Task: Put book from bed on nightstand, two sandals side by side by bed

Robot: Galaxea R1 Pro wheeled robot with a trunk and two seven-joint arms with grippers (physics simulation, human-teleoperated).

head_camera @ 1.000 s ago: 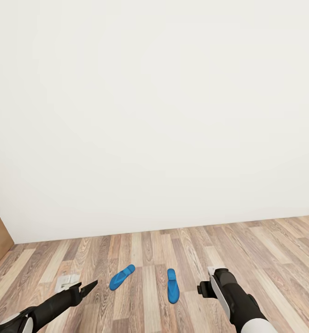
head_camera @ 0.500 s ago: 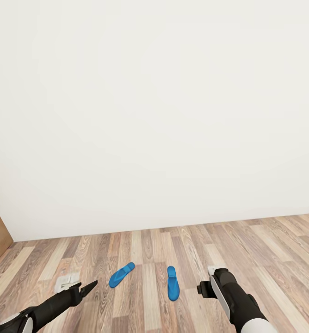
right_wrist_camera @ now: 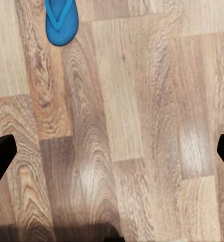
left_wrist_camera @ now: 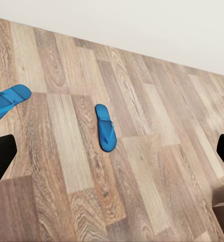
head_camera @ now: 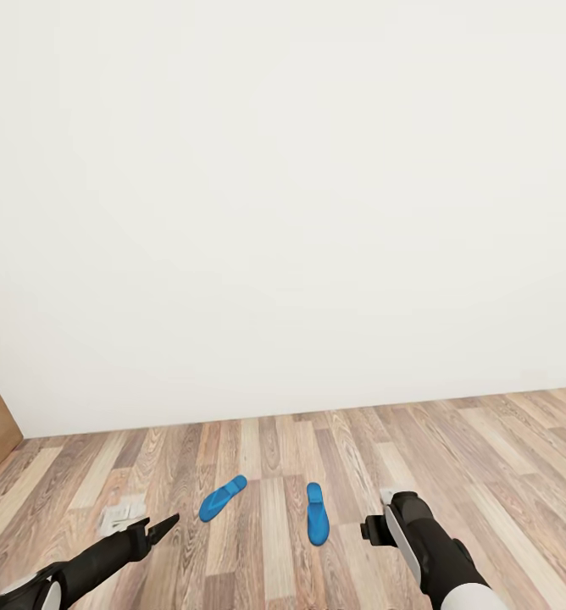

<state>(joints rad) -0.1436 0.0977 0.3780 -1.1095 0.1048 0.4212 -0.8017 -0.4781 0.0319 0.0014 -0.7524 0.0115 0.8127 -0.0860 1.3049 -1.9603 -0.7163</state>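
Wood plank floor (head_camera: pixel 486 449) meets a white wall (head_camera: pixel 283 212); two sandals lie apart: right sandal (head_camera: pixel 317 512) points away from the wall, nearer the right gripper (head_camera: pixel 383 521), left sandal (head_camera: pixel 223 497) angled, nearer the left gripper (head_camera: pixel 160 527); both grippers wide, empty

Three cameras, all aimed at your plank floor.

Your head camera looks forward and down at the white wall (head_camera: pixel 283 212) and floor (head_camera: pixel 486 457). Your left wrist camera slants down from nearer; your right looks almost straight down, closest. All three share the sandal (head_camera: pixel 317 513) (left_wrist_camera: pixel 104 128) (right_wrist_camera: pixel 61 20) at 12 o'clock.
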